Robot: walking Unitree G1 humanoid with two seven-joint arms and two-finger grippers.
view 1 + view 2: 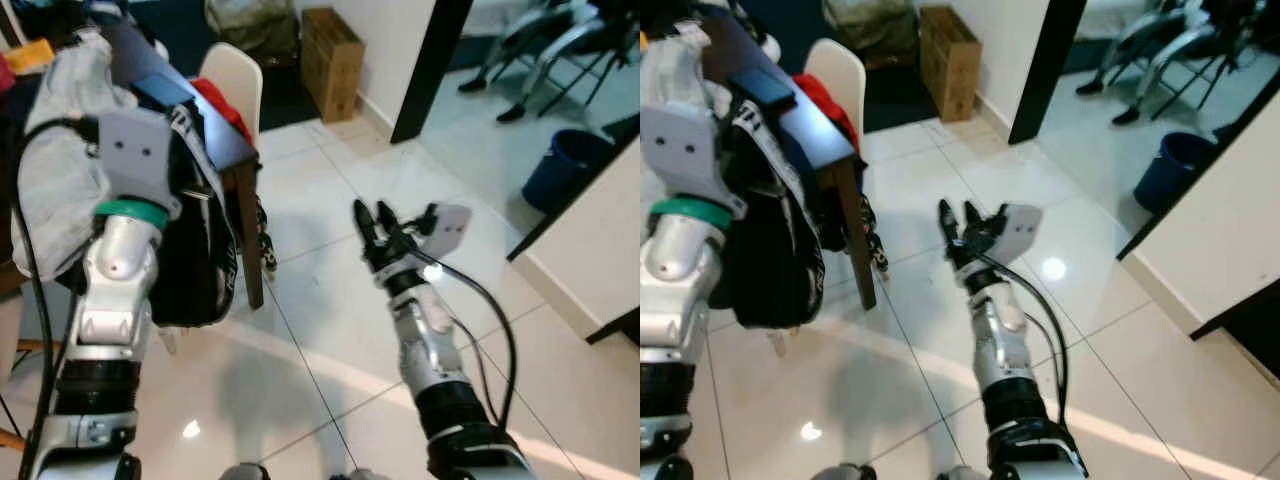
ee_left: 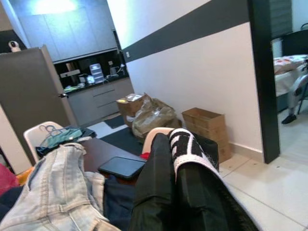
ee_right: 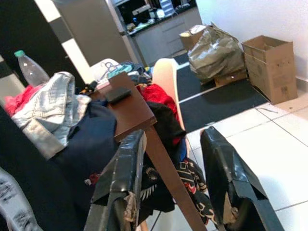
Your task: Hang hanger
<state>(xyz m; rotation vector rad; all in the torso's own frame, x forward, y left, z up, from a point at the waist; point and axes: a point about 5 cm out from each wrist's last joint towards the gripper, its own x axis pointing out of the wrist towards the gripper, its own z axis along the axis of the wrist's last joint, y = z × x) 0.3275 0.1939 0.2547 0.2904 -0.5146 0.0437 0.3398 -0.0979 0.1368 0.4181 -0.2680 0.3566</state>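
My left arm (image 1: pixel 120 250) is raised beside a brown table (image 1: pixel 238 150) heaped with clothes. A black garment with a white lettered band (image 1: pixel 195 260) hangs from my left gripper and lies close before the left wrist camera (image 2: pixel 192 192). The left fingers are hidden. My right gripper (image 1: pixel 375 225) is held out over the white tiled floor, open, with nothing between its fingers (image 3: pixel 120 178). It points toward the table corner. Thin pale loops that may be hangers (image 2: pixel 50 129) lie with a green cloth on a far white chair.
Jeans (image 2: pixel 53 187), a phone (image 2: pixel 122 167) and a bottle (image 3: pixel 31 70) lie on the table. A white chair (image 1: pixel 235 75) draped in red stands behind it. A cardboard box (image 1: pixel 335 60) is by the wall, a blue bin (image 1: pixel 565 165) and a person's legs (image 1: pixel 500 80) to the right.
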